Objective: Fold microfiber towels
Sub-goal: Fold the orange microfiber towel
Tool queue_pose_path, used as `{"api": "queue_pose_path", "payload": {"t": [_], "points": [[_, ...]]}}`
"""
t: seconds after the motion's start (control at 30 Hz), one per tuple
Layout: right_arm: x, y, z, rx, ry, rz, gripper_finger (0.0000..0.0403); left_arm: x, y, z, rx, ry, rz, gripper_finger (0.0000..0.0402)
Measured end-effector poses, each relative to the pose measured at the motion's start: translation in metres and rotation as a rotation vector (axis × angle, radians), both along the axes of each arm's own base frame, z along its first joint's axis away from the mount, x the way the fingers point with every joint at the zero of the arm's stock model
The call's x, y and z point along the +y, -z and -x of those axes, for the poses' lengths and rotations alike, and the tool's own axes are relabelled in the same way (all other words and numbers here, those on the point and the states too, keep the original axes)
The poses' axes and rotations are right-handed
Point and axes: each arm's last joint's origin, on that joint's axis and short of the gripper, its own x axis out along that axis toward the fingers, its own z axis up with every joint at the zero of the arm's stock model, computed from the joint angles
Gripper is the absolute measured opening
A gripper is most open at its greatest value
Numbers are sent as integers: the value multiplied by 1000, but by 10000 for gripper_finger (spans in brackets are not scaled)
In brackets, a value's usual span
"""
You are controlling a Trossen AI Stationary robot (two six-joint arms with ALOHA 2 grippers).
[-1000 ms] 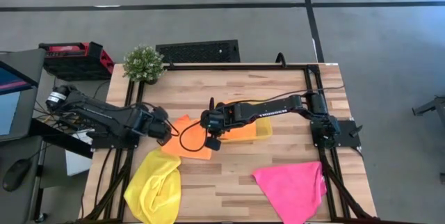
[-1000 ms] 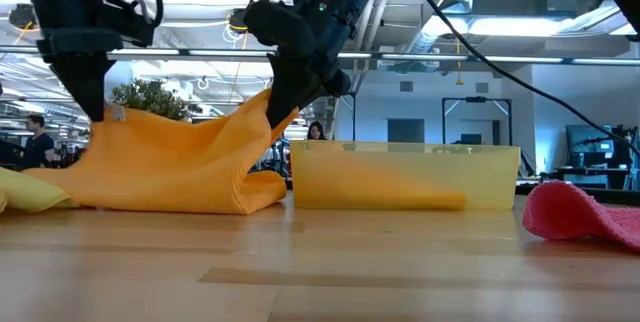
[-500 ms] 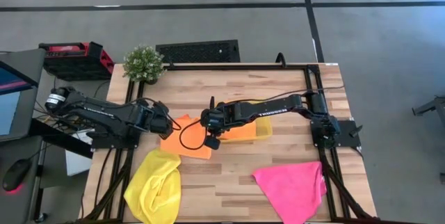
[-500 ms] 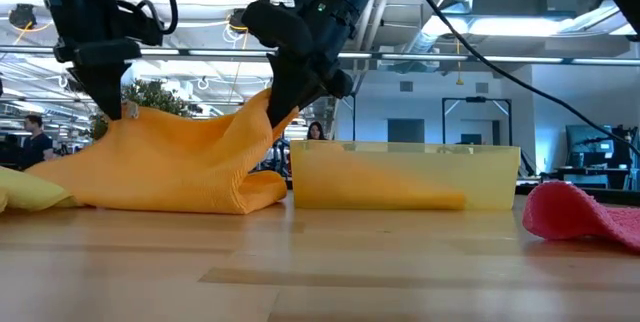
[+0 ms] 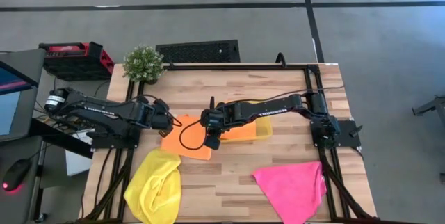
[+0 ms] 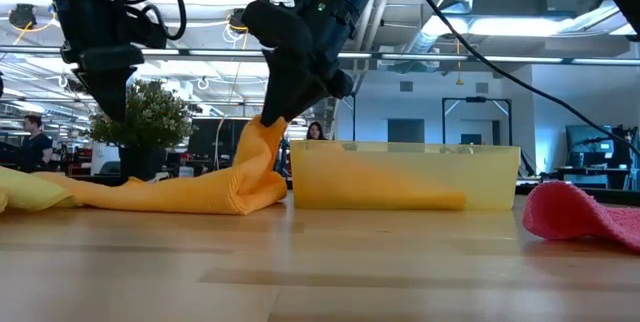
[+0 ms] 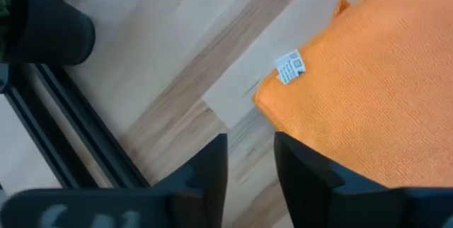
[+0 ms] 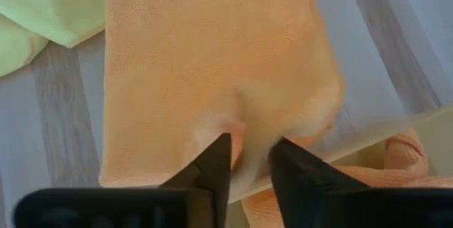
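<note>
Orange towel point(image 5: 186, 144) is lying folded, flat at one side, peaking under right claw point(image 6: 272, 112) letting go of its fabric; left claw point(image 6: 112, 112) is hanging spread, empty.

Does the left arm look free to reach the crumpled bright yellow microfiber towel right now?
Probably yes: the left gripper stands open and empty, and the bright yellow microfiber towel lies uncovered on its side of the table.

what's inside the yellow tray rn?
An orange towel lies in the translucent yellow tray, showing as an orange layer along its bottom in the low view. From above, the right arm crosses over it, so part of the inside is hidden.
</note>
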Motion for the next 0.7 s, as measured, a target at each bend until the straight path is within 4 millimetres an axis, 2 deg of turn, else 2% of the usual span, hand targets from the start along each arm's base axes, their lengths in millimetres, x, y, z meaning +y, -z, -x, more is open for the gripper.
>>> {"api": "queue_pose_path", "payload": {"t": [0.13, 0.37, 0.5, 0.7], "points": [[0, -3, -1, -3, -4, -7, 155, -1, 1, 0, 5, 3, 51, 137], [0, -38, -2, -65, -16, -8, 185, -8, -3, 5, 4, 96, 175, 143], [1, -58, 0, -85, -38, 5, 191, -17, -8, 11, 7, 242, 204, 142], [6, -77, 6, -103, -71, 16, 190, -39, -11, 18, 56, 550, 189, 142]]}}
